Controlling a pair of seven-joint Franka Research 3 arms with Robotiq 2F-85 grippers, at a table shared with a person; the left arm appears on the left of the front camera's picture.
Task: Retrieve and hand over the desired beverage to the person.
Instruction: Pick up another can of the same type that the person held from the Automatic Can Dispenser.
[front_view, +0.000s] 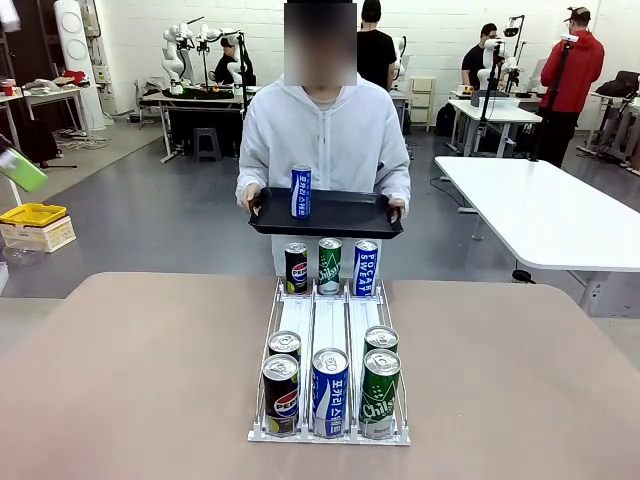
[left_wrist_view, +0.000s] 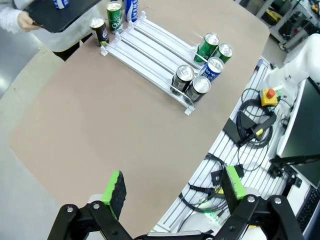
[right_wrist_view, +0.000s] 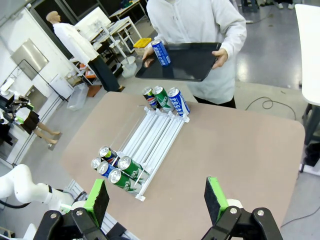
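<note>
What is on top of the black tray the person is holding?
One blue and white can stands upright on the tray, near one end. The rest of the tray's top looks bare. The spot under the can is covered.

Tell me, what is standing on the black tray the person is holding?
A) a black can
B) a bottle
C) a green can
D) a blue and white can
D: a blue and white Pocari Sweat can stands upright on the black tray that the person holds.
</note>
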